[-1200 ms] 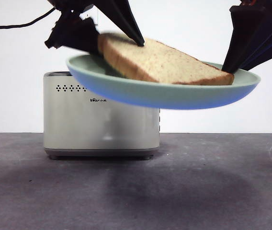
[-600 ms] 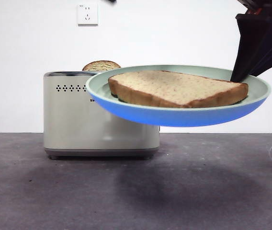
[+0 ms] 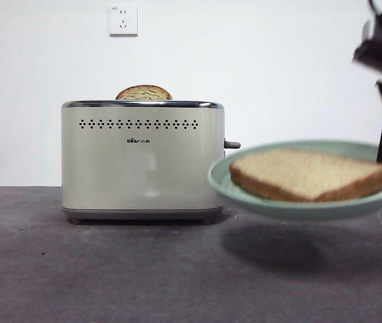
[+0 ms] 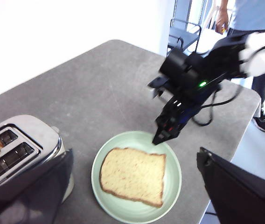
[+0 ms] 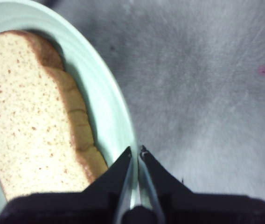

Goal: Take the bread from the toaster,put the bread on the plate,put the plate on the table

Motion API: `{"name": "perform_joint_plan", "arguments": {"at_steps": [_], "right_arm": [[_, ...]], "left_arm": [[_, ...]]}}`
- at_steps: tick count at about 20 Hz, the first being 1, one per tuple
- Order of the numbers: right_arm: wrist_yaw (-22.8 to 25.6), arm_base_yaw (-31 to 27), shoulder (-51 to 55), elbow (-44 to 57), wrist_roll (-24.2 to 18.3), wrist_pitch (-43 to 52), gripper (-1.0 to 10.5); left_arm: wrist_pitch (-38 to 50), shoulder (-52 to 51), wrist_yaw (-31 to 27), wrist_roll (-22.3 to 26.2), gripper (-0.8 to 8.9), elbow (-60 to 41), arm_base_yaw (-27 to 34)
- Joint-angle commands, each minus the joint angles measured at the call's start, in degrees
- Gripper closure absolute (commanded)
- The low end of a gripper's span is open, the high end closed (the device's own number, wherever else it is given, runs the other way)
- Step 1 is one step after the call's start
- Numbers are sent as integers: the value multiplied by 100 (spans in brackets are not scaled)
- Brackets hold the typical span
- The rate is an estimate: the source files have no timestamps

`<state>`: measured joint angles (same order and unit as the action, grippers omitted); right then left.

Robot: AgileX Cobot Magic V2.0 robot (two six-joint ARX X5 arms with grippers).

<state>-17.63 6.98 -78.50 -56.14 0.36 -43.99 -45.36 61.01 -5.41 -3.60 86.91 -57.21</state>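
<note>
Just beside right tool [image 5: 135,156] pinching plate [image 5: 109,100] rim: bread [image 5: 27,116].

Front camera sits low at bench [image 3: 110,269] height, looking level at the toaster [image 3: 142,161], close. Left wrist camera looks down from high, wide. Right wrist camera looks straight down, very near. All three share the plate [image 3: 298,210] with bread [image 3: 312,175].

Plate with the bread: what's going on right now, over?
Right gripper shut on the plate rim, holding it above the table. Bread lies flat on it. Left gripper open, empty. Toaster alongside, apart from the plate.
</note>
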Motion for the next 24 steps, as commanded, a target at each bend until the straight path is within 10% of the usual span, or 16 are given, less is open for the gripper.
{"name": "perform_joint_plan", "arguments": {"at_steps": [1, 19, 24], "right_arm": [[-391, -13, -457, -17, -9, 396, 963], [-468, -15, -1912, -17, 2, 1040, 955], [-442, -24, -1875, -37, 201, 1178, 655]], "left_arm": [[-17, -24, -28, 61, 369, -20, -85], [-140, -15, -114, 66, 370, -20, -136], [-142, -15, -208, 90, 370, -20, -136]]}}
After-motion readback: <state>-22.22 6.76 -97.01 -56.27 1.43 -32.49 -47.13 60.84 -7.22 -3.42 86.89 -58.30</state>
